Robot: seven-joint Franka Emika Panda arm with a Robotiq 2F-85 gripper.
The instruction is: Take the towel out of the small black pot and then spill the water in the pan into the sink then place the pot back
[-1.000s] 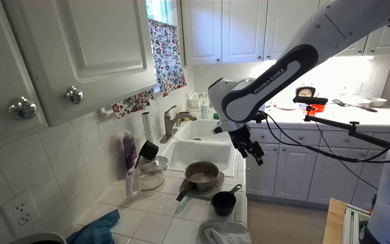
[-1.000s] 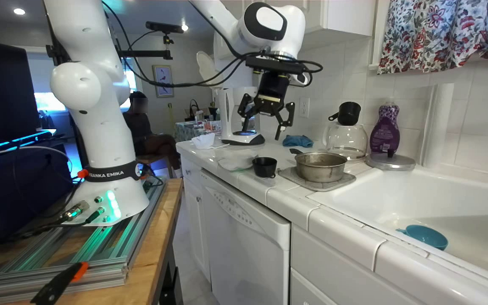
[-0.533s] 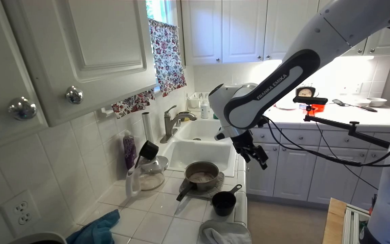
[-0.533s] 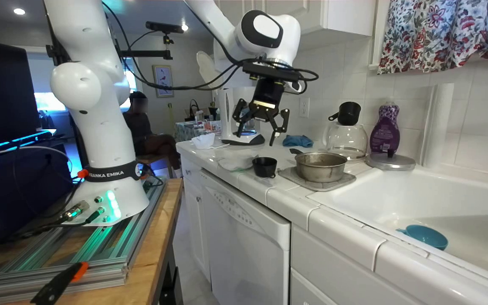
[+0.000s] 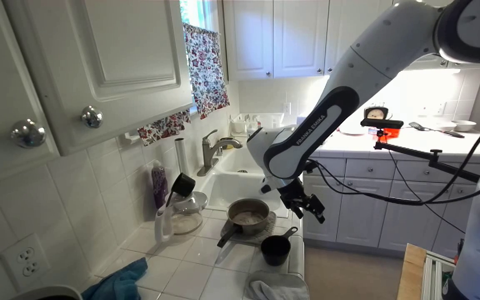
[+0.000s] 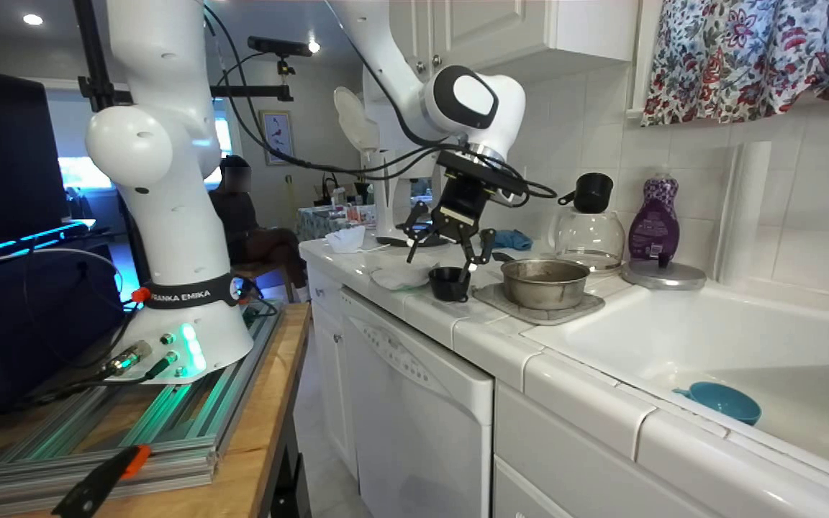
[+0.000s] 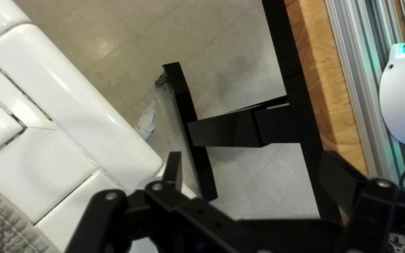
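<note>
I bring end effector point(image 7: 252, 167) lower, jaws spread, holding nothing. Grey cloth towel point(image 5: 278, 286) lies outside small round black saucepan point(image 5: 275, 251), so emptying round grey-brown metal pan point(image 6: 545, 288) likely next.

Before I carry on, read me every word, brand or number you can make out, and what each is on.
"FRANKA EMIKA": the robot's forearm, in an exterior view.
"RANKA EMIKA": the black band around the base; any letter before the R doesn't show.
Too small to read: purple bottle's label, dishwasher's control panel, round dial.
Wrist view: nothing readable.
</note>
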